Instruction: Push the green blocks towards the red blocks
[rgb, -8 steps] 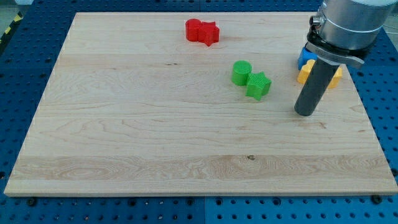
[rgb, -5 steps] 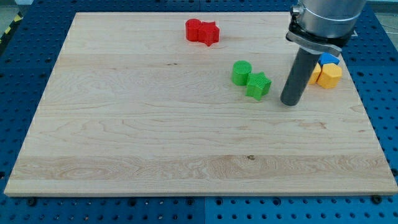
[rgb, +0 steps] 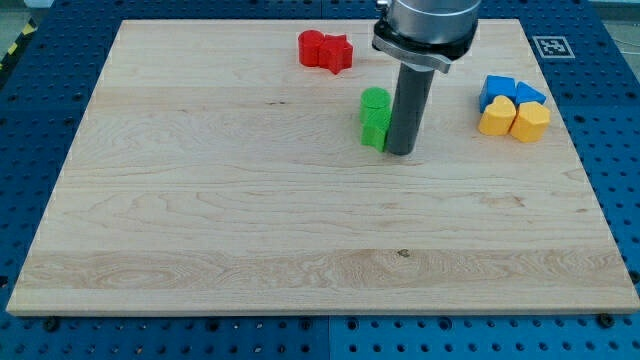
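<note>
My tip (rgb: 401, 151) has no jaws; it touches the green blocks (rgb: 375, 118) from the view's right. The red blocks (rgb: 326, 50) lie apart, toward the view's top-left.

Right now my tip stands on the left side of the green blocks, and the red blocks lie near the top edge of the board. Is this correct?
Not quite. In the camera view my tip stands on the right side of the green blocks, pressed against them, not on the left. The rest holds: the red blocks lie near the top edge of the board.
</note>
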